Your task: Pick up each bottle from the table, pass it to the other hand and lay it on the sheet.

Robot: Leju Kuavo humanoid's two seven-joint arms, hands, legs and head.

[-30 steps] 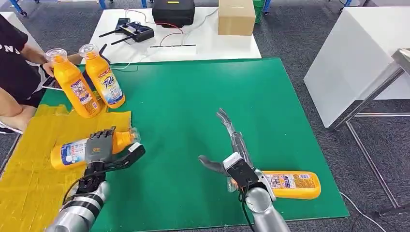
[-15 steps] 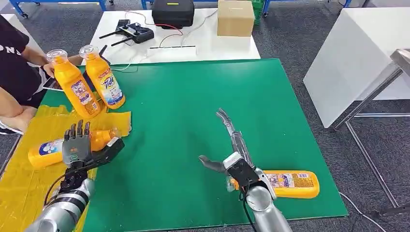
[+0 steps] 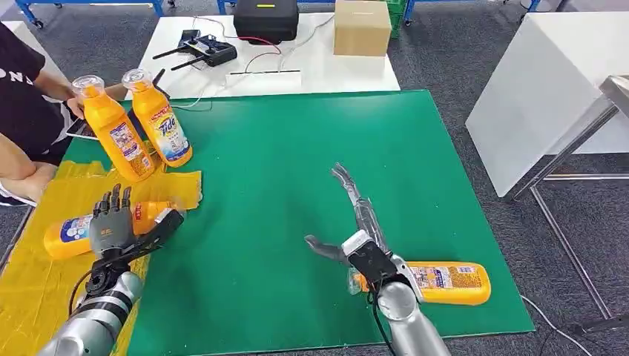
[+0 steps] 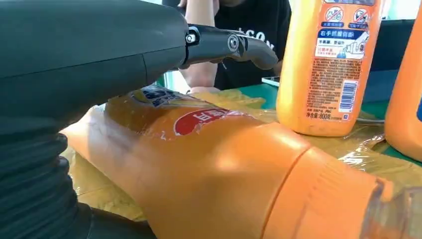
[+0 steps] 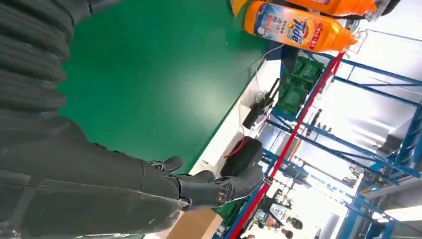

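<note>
An orange bottle (image 3: 68,233) lies on its side on the yellow sheet (image 3: 41,297), cap toward the green mat. My left hand (image 3: 117,226) stands just over its middle with fingers spread and straight, gripping nothing; in the left wrist view the bottle (image 4: 214,174) lies under the raised fingers (image 4: 234,45). My right hand (image 3: 354,222) hovers open over the mat, fingers stretched forward. Behind its wrist a second bottle (image 3: 445,283) lies on the mat near the front right corner. Two more bottles (image 3: 111,132) (image 3: 160,119) stand upright at the back left.
A person's arm (image 3: 33,89) reaches in at the left, near the upright bottles. The green mat (image 3: 297,148) is bare in the middle. Behind it a white table (image 3: 311,70) carries controllers, a black case and a cardboard box (image 3: 362,26). Another white table (image 3: 549,89) stands right.
My left hand carried the lying bottle left onto the yellow sheet, then opened its fingers and let it go. The right hand and the other bottles stayed put.
</note>
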